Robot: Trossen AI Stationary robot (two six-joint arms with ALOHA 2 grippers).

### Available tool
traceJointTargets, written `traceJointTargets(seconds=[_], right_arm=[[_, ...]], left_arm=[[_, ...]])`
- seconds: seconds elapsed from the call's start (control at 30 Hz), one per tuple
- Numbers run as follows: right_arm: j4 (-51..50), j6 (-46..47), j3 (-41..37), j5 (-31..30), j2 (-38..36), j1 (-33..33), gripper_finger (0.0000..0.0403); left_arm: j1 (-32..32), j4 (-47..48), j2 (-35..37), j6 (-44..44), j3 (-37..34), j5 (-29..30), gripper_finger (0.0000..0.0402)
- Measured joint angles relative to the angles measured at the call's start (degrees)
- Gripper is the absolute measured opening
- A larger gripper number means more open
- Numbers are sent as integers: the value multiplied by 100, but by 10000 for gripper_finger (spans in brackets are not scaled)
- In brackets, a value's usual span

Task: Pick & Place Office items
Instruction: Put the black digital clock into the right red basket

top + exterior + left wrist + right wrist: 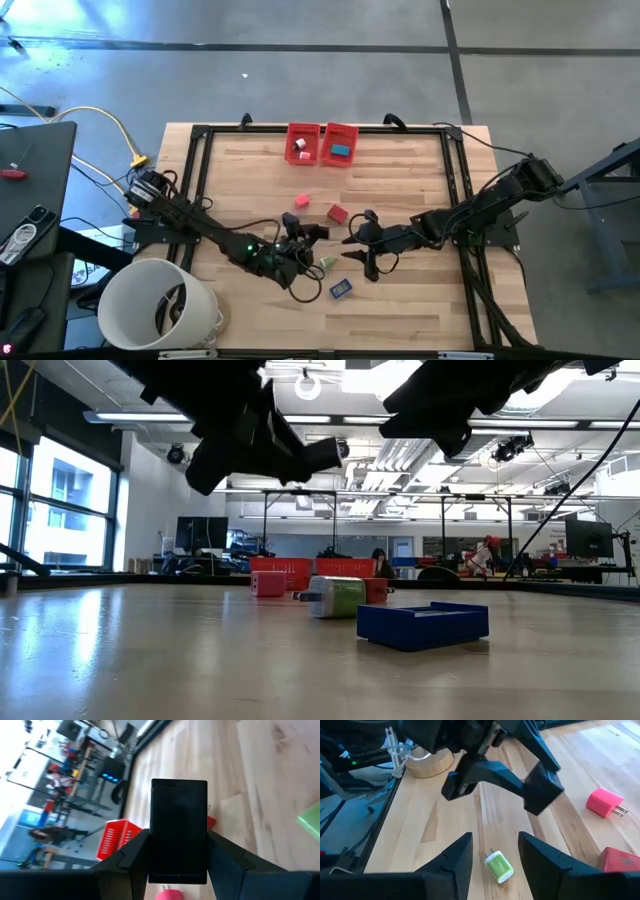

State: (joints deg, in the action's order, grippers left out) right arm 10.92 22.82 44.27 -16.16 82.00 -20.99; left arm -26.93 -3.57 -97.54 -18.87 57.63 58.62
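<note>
Wooden table (400, 200), left tool (308, 233) raised gripping black block (179, 827), right tool (495, 851) parted above green charger (499, 866)

Black block (179, 830), green plug (499, 866), pink plug (604, 802), red bins (322, 143)

Two red bins (321, 144), white bucket (158, 305), wooden table (420, 300).

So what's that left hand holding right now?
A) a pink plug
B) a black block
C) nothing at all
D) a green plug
B: the left wrist view shows the left hand clamped on a black block, and from the right wrist view the same block sits at its tip, up off the table, while the green plug and pink plug lie loose on the wood.
</note>
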Motion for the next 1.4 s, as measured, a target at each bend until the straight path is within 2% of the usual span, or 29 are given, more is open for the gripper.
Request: traceJointTargets(seconds=[0.33, 0.43, 0.6, 0.7, 0.93, 1.13, 1.4], right_arm=[[0, 771, 0, -710, 0, 1, 146], [2, 1055, 0, -1121, 0, 4, 146], [3, 1400, 0, -1937, 0, 15, 146], [6, 1501, 0, -2231, 0, 15, 146], [66, 1710, 0, -2086, 0, 209, 146], [189, 1781, 2, -1790, 0, 368, 146], [536, 1412, 2, -1642, 0, 391, 146]], left_arm=[[-25, -330, 2, -139, 0, 444, 152], [13, -411, 4, -138, 0, 644, 152], [94, -532, 7, -129, 0, 650, 152], [134, -603, 7, -97, 0, 614, 152], [252, -642, 7, -77, 0, 274, 152], [324, -682, 7, -62, 0, 270, 152], [366, -682, 7, -62, 0, 253, 152]])
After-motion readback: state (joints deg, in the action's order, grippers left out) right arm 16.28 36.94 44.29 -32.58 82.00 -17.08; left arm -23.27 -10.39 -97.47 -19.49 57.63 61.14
